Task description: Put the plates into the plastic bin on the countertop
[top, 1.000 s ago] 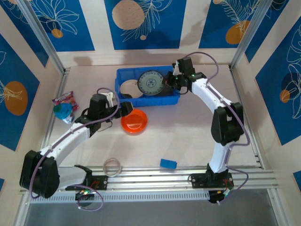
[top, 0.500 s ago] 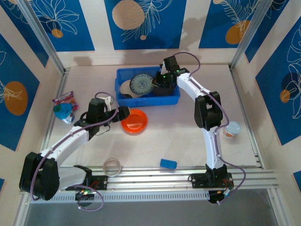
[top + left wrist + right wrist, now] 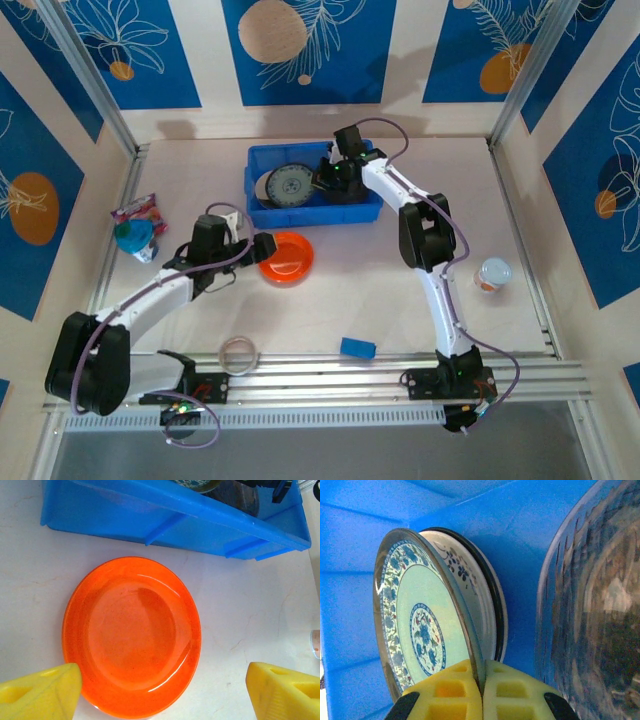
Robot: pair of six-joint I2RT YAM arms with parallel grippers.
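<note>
Plates going into the plastic bin: we are watching the right hand gripping the blue-white patterned plate by its rim, fingers closed tight on the edge, the dish tilted inside the tub. Over the past second this arm has been carrying it from the bin's middle toward the left end. It is now hanging just in front of a paler floral plate, with a smoky clear plate to the right in the wrist view. That swing is also uncovering a small cup standing on the surface. We are judging this plate all but delivered, with only the release left. Meanwhile the left hand is edging closer to the orange plate, its yellow fingers spread wide on either side and holding nothing. That dish is lying flat on the surface just in front of the bin's near wall, and looks to be next. A blue block, a translucent ring and a colourful packet are sitting well apart from the work. We are reading no brand or lettering anywhere; the printing on cup and packet is too small to make out.
</note>
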